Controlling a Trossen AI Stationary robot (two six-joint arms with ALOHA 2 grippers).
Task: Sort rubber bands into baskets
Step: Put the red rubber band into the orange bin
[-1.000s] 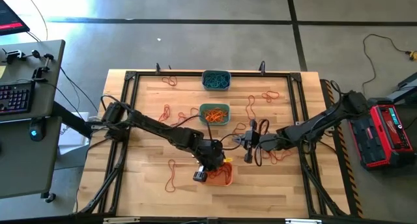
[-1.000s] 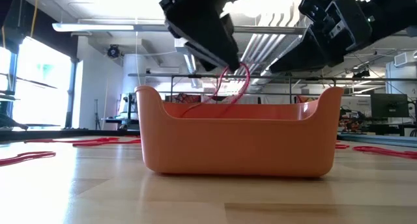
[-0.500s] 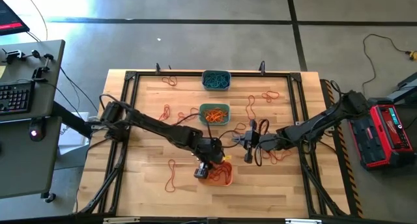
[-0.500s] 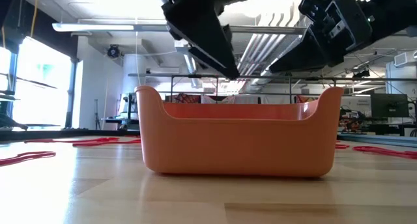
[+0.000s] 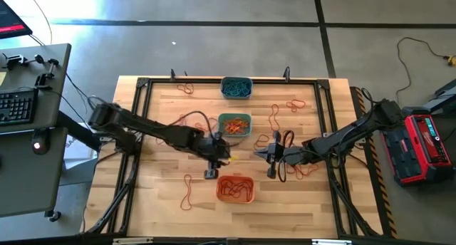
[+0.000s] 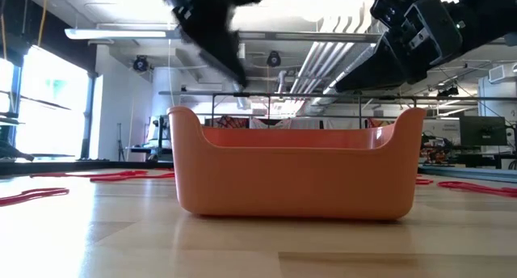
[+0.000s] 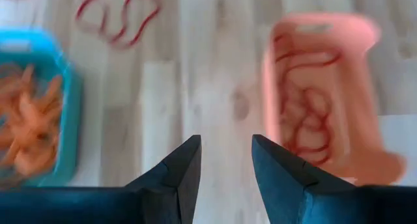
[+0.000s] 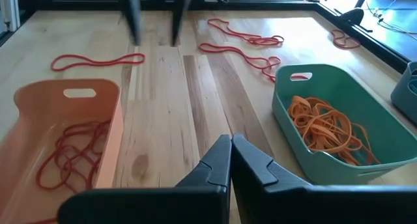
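Rubber bands (image 5: pixel 187 191) lay scattered in red loops over the wooden table (image 5: pixel 164 195), in the high view mostly left of centre and toward the upper right. Red rubber bands (image 5: pixel 236 187) sat coiled in the orange basket (image 5: pixel 236 189), low at the centre of the high view and filling the middle of the low view. Orange rubber bands (image 8: pixel 328 131) filled the teal-green basket (image 5: pixel 234 124) just above centre. Blue-teal rubber bands (image 5: pixel 236 87) filled the grey-blue basket (image 5: pixel 236 87) at the top edge of the table.

Left gripper (image 5: pixel 211 168) hung just upper left of the orange basket, between it and the teal-green one. Fingers (image 7: pixel 184 168) stood apart in the left wrist view, holding nothing, with bare wood between them.

Right gripper (image 5: pixel 267 154) waited right of centre, beside both nearer baskets. Fingers (image 8: pixel 217 162) pressed together in the right wrist view, nothing seen between them.
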